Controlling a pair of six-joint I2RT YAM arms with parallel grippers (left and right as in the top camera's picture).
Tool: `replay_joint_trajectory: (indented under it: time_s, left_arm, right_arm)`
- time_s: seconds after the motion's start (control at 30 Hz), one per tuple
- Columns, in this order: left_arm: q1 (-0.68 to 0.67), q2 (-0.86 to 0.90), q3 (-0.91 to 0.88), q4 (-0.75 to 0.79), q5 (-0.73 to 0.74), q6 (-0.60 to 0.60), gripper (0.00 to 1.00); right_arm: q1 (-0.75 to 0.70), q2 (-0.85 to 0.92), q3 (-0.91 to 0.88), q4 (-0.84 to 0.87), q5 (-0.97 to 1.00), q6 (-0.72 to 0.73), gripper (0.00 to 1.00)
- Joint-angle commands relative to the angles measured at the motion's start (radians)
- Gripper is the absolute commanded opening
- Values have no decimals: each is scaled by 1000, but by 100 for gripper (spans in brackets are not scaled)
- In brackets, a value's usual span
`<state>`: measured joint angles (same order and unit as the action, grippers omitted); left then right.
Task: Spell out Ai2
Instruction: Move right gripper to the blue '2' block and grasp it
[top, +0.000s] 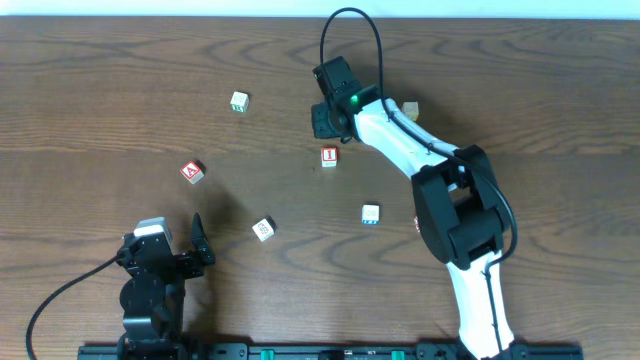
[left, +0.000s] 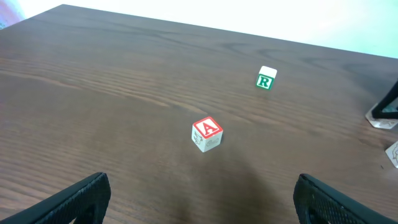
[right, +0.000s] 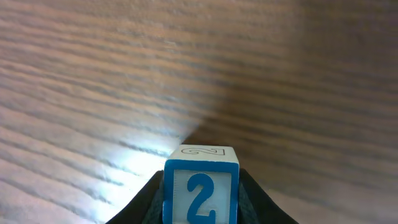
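My right gripper is closing on a blue "2" block, which is between its fingers on the bare wood at the back middle of the table. A red "I" block lies just in front of it. A red "A" block lies to the left; it also shows in the left wrist view. My left gripper is open and empty near the front left, its fingers wide apart, well short of the "A" block.
A green "R" block lies at the back left and shows in the left wrist view. A white block, a blue-edged block and a tan block also lie on the table.
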<state>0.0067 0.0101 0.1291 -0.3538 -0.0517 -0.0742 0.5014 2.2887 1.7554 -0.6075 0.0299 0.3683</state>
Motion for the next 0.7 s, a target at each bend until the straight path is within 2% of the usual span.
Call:
replay_joint_trajectory:
  time_s: [0.0,0.13,0.27,0.33,0.67]
  left_arm:
    - [6,-6,-22,-6,0,3,95]
    - [6,-6,-22,-6,0,3,95]
    - [6,-6,-22,-7,0,4,95]
    - [6,-6,-22,-7,0,4,95]
    - [6,-6,-22,-6,0,3,95]
  right_arm:
    - [8,14,74,-55,58,-36,29]
    - [4,13,168,-172,131,-37,28]
    - [-7,13,243,-271,143,-36,20]
    - [-16,13,281,-333,148,-16,2]
    - [-27,-57,303,-386,163,4,1]
